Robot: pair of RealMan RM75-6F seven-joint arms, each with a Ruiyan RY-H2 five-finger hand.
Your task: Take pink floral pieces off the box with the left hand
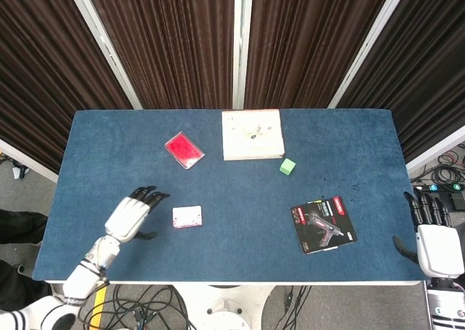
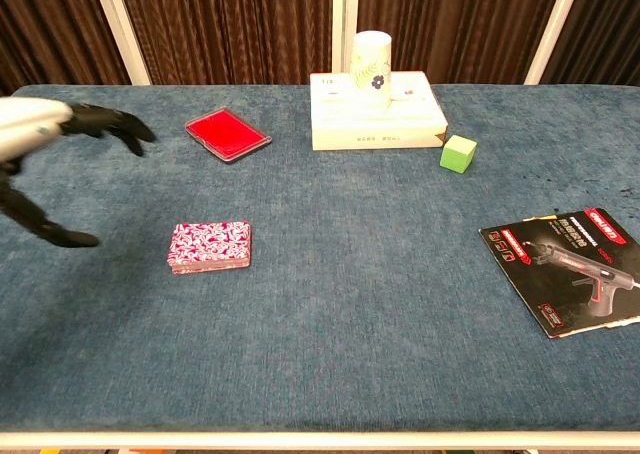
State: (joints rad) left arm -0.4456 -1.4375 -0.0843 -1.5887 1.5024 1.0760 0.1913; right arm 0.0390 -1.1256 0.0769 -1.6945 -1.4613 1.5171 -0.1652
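Note:
The pink floral pieces (image 1: 187, 216) form a small flat stack (image 2: 209, 246) lying on the blue table, front left of centre. The cream box (image 1: 252, 134) stands at the back centre (image 2: 376, 122), well apart from the stack, with a flowered white cup (image 2: 371, 69) on top. My left hand (image 1: 131, 215) hovers over the table just left of the stack, fingers spread and holding nothing; in the chest view it shows at the far left (image 2: 60, 124). My right hand (image 1: 434, 243) stays beyond the table's right edge, fingers straight, empty.
A red flat case (image 1: 184, 150) lies left of the box. A green cube (image 1: 288, 166) sits at the box's front right. A glue-gun package (image 1: 323, 224) lies at the front right. The blue cloth table (image 1: 240, 192) ends close to both hands.

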